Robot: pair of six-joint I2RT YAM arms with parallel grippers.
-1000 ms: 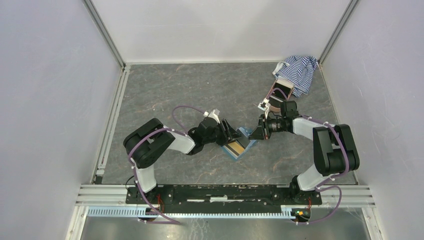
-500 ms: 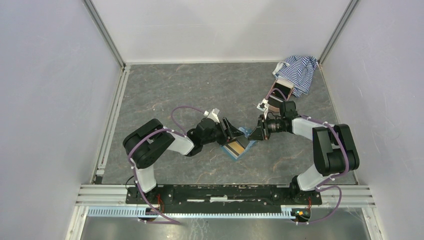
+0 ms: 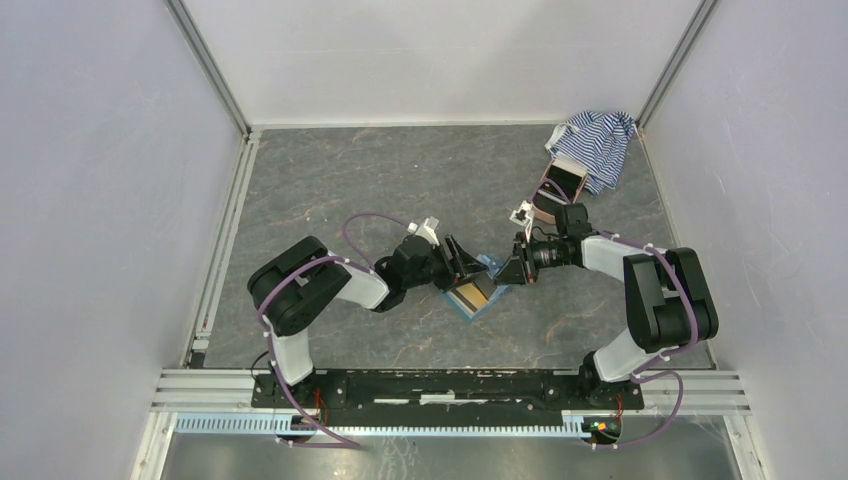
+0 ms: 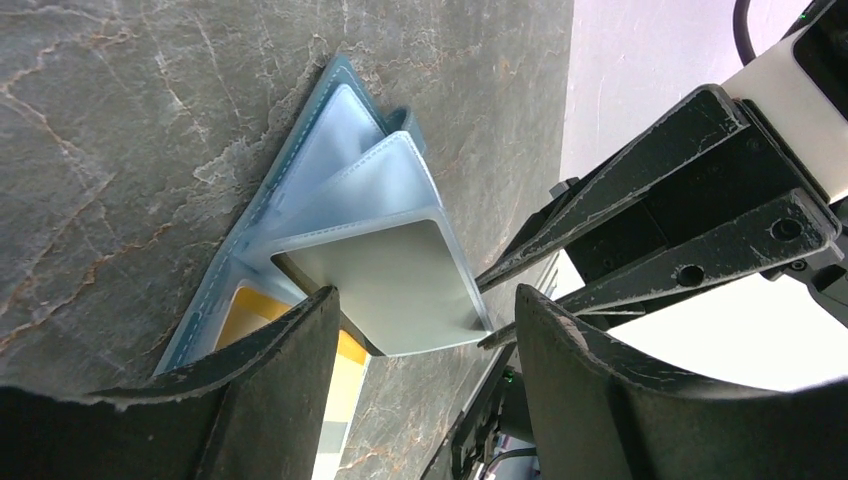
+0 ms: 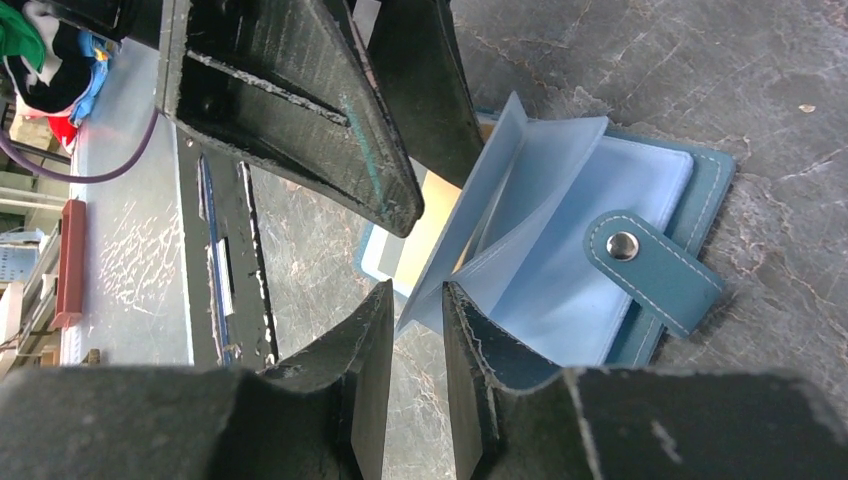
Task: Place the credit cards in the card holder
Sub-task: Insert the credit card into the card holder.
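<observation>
Gold card looks seated in the card holder lying open on the counter, since your left tool beside it has just spread empty while your right tool stands slightly open at one raised sleeve.

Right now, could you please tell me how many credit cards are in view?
1: a tan-gold card lies in a sleeve of the open card holder, at its end nearer the arm bases. Others may be hidden under the raised sleeves.
</observation>
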